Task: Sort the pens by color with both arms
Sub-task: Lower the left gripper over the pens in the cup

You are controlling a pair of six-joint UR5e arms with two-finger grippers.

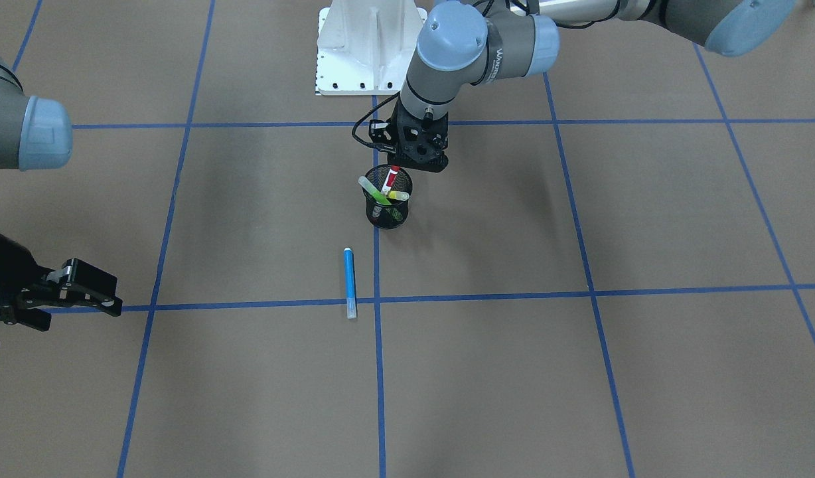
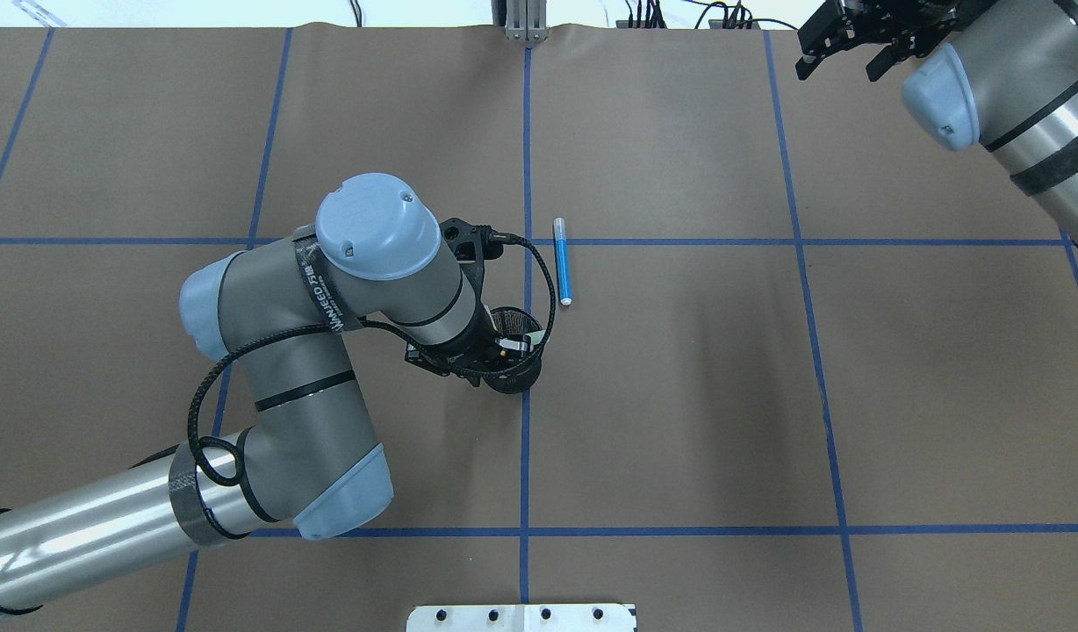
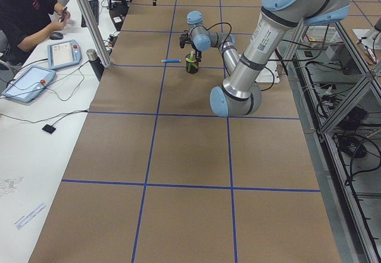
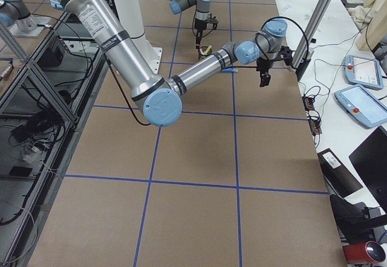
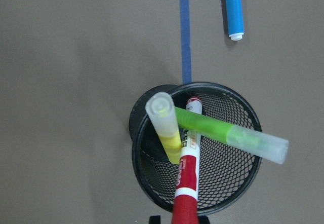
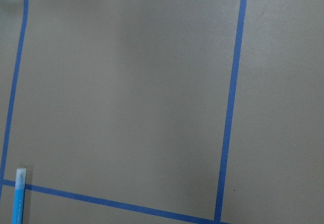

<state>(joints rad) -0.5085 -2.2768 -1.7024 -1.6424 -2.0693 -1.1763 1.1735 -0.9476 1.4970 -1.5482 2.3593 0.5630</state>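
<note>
Red-ended pen (image 5: 188, 173) in cup (image 5: 238, 181), left fingers (image 5: 154, 220) over it

Black strap (image 2: 322, 298) on left arm (image 2: 284, 386) reads approx. "WANFEED".

Grey tube arms (image 2: 284, 412) w/ lt-blue joint caps (image 2: 377, 228), blk cables (image 2: 551, 290).
</note>
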